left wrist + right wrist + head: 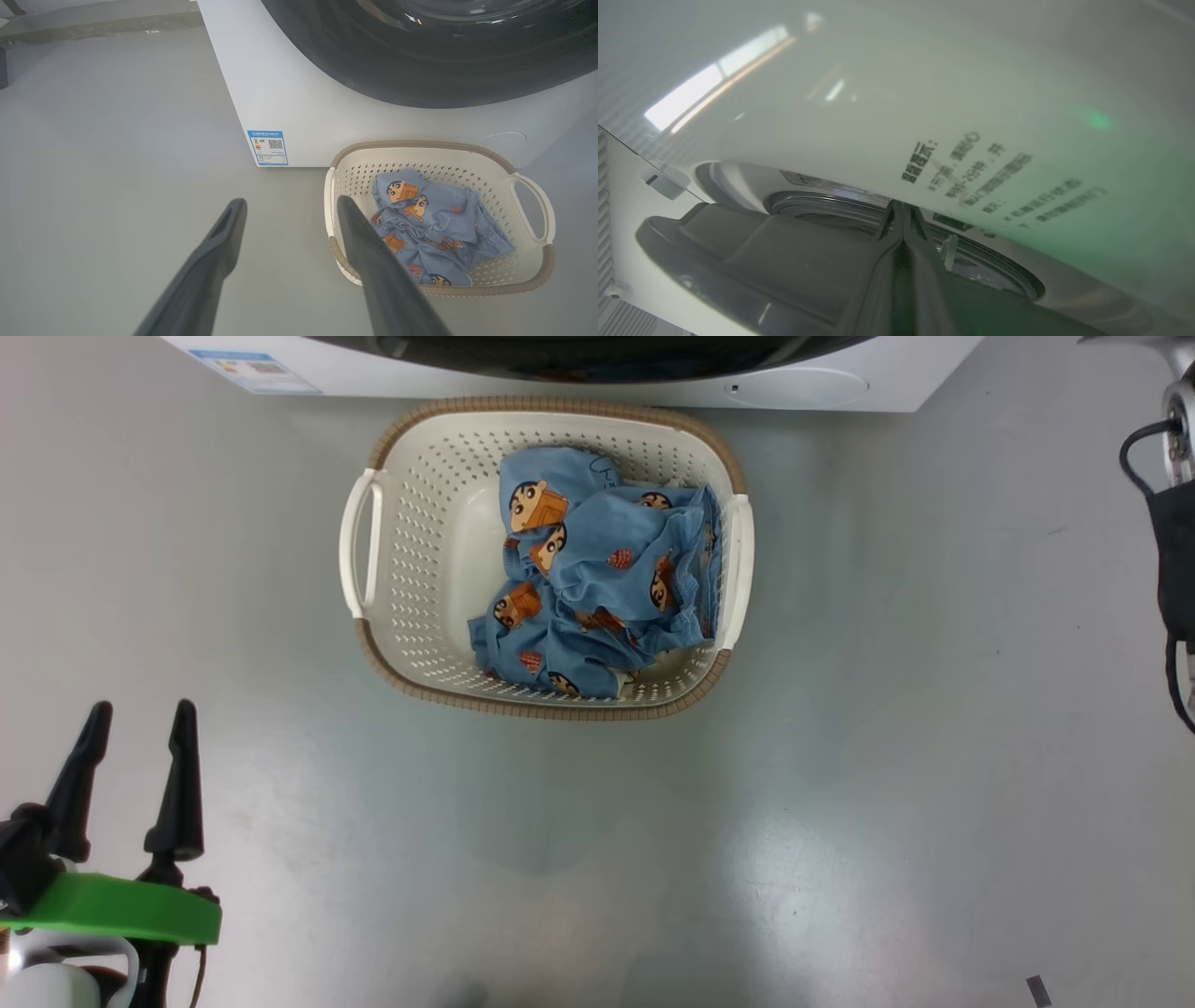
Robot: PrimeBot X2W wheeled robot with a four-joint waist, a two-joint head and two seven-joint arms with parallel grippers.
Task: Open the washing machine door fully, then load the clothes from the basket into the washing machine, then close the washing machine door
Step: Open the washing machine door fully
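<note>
Two-part read, nearer arm first: rt gripper [901, 210], long dark fingers pressed tight together, nothing clamped, tips at seam between glossy white panel [924, 116] w/ black printed text and round metal-edged ring [817, 198] below it; can't tell if hooked on any edge. Probably step one, i.e. opening big round glossy black-rimmed washing machine door [420, 60]. Already partly open; in lft wrist view, black rim low on front of big white front-loading washing machine [280, 93], just above basket. Rt arm [1174, 541] up at far rt edge of head view, stretched fwd toward machine, so nearer the door by far. Then lft gripper [140, 709]: fingers spread wide, empty, pointing fwd, low at lft over bare grey floor [840, 803], well apart from everything. Small cream-white perforated plastic basket [560, 406], brown woven-look rim, on floor just in front of machine, long axis lft-to-rt across head view, a white handle [359, 541] at each short end. Light blue cartoon-print clothes [607, 569] bunched inside, toward rt half, none loaded. From lft gripper: basket ahead and to the rt, lft handle closest. Likely needs door pulled outward and round before any reach into basket; possible risk of door sweeping over basket, given closeness.
</note>
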